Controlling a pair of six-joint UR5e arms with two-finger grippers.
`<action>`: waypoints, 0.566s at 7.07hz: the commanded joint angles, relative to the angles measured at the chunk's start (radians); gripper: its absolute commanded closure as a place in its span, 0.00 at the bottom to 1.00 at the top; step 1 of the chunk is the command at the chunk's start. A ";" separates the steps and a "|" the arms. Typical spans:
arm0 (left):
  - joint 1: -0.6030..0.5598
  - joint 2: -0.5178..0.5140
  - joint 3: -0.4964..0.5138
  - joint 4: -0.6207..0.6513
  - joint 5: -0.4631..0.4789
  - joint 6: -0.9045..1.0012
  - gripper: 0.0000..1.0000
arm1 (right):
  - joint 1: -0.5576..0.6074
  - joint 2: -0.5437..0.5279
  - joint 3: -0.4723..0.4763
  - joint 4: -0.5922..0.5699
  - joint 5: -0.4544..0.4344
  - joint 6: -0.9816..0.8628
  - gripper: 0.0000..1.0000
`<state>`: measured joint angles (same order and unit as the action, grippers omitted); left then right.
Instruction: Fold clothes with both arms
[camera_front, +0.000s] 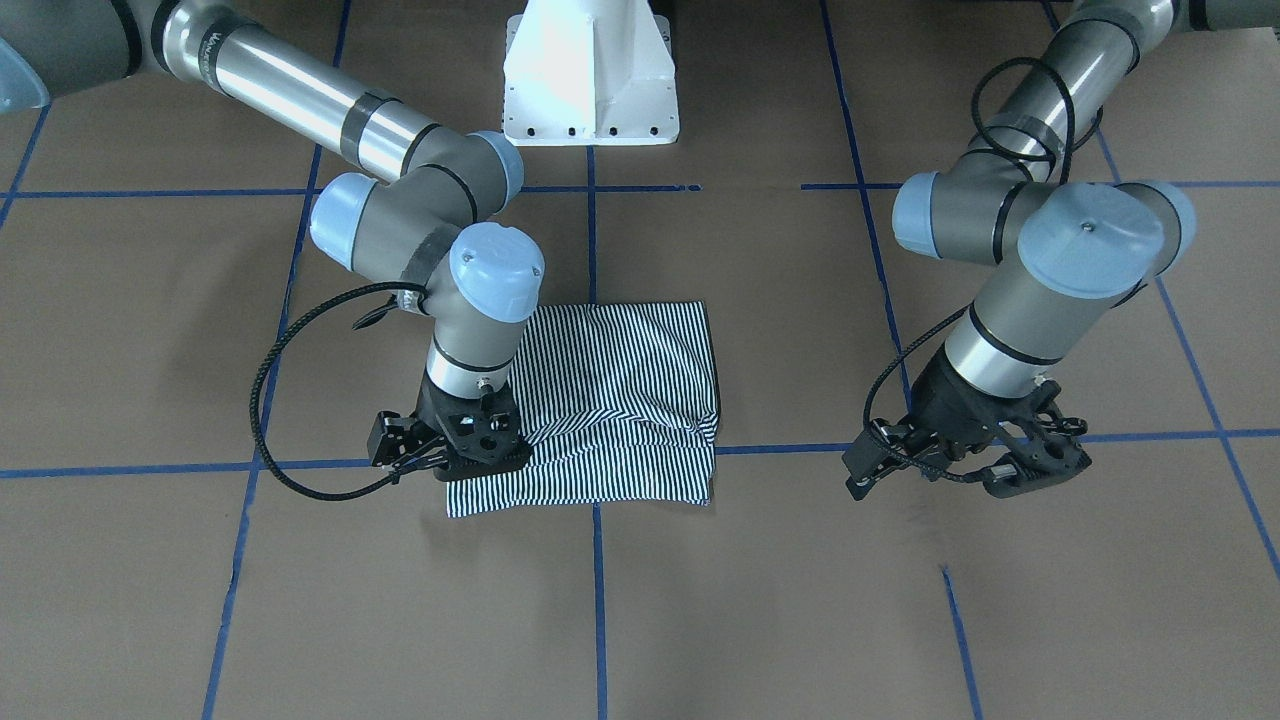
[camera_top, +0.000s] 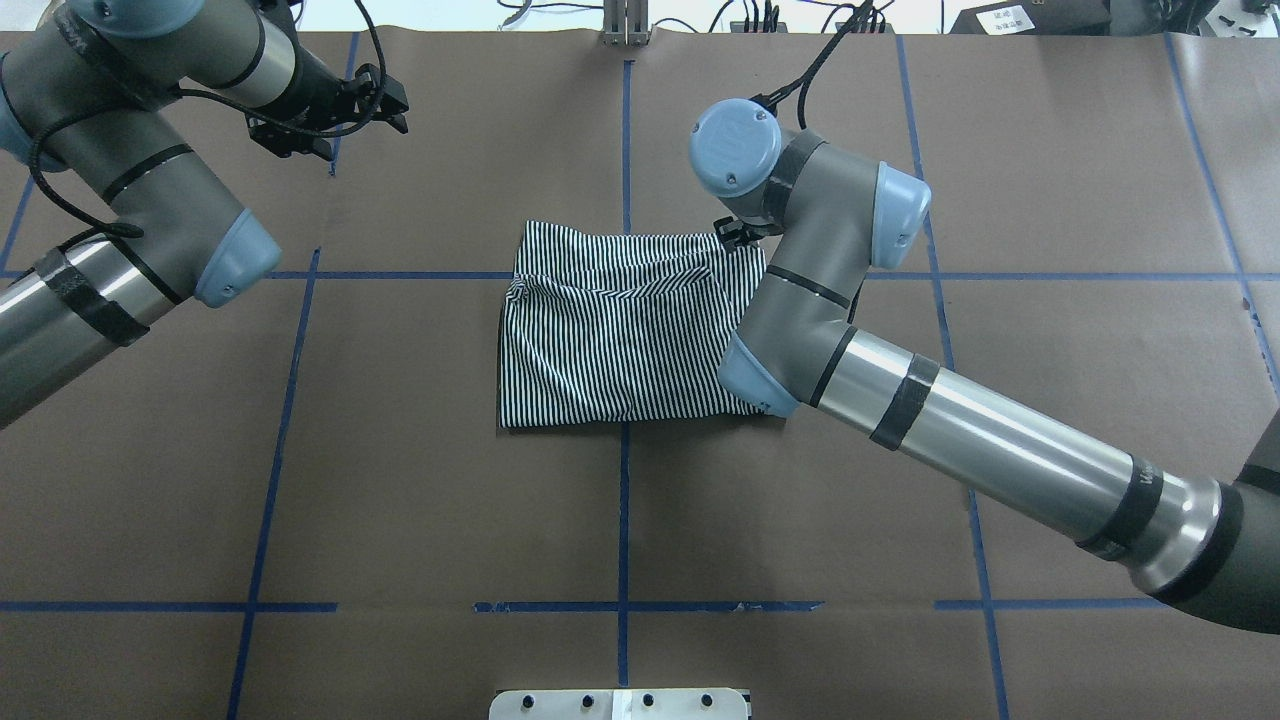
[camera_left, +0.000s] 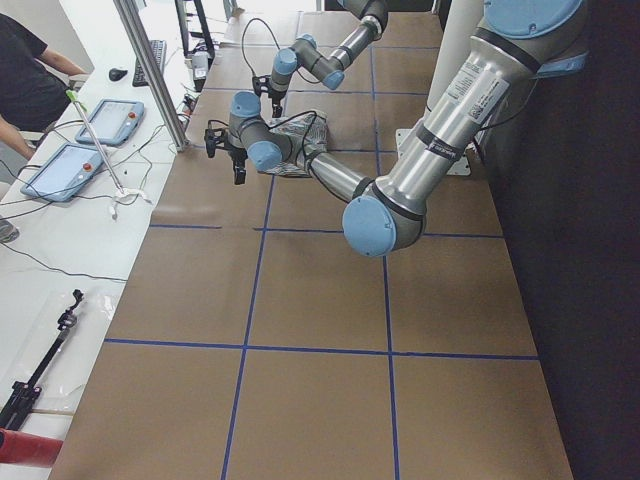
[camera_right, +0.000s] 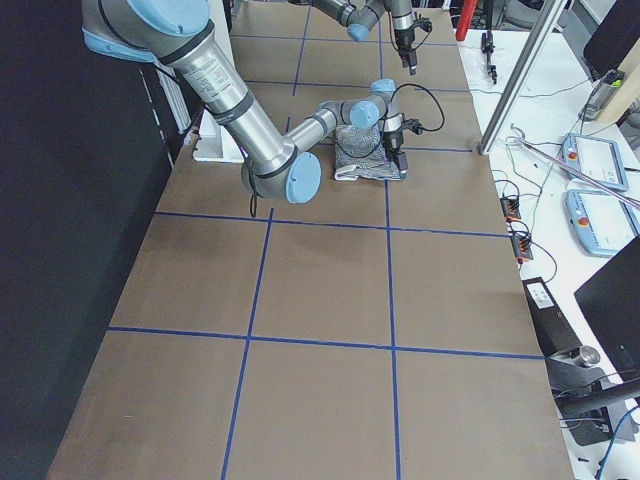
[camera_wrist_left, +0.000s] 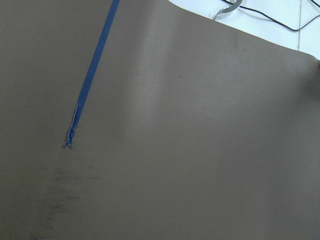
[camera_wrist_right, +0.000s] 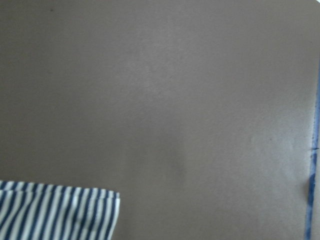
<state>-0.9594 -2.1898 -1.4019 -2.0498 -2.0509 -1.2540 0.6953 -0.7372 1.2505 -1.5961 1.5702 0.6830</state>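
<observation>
Exterior front-facing view, from the operators' side inward: nearest us lies bare brown worktop (camera_front: 700, 600), marked off by blue tape lines (camera_front: 598, 600).

Next come the two pincers, at about the same depth. The right pincer (camera_front: 462, 452) sits low over the near corner of the striped polo shirt (camera_front: 620, 380) on the robot's right side, its black body overlapping the cloth's edge. Its fingers are hidden beneath the mount, so we cannot tell how far they stand apart, nor whether they pinch the fabric, press on it or do neither. The right wrist camera shows just a hemmed striped corner (camera_wrist_right: 55, 210) on plain worktop, with no finger in sight. We judge this pincer is there to set or tidy that corner of the fold.

The left pincer (camera_front: 962, 465) hangs over bare worktop, well apart from the shirt. In the overhead view its two fingertips (camera_top: 402, 99) look parted, with nothing between them. We take its placing as standing clear while the other arm works.

Beyond them, the shirt lies at the worktop's middle as a compact rectangle (a white collar sticks out at the far left corner). The top layer is rumpled, with a slanting ridge near its front, and a lower layer pokes out along the near edge. We judge the fold nearly done but not yet smooth.

Farthest back stands the white pedestal base (camera_front: 590, 80).
</observation>
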 joint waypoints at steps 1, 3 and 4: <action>0.004 -0.005 -0.006 -0.001 0.000 -0.005 0.00 | 0.091 0.004 0.003 0.007 0.110 -0.052 0.00; 0.074 -0.007 -0.035 -0.001 0.038 -0.018 0.00 | 0.176 0.006 0.015 0.011 0.296 -0.059 0.00; 0.193 -0.022 -0.028 0.000 0.139 -0.092 0.00 | 0.214 0.006 0.015 0.011 0.374 -0.056 0.00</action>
<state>-0.8753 -2.2004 -1.4308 -2.0505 -1.9973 -1.2878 0.8625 -0.7326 1.2628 -1.5859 1.8462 0.6265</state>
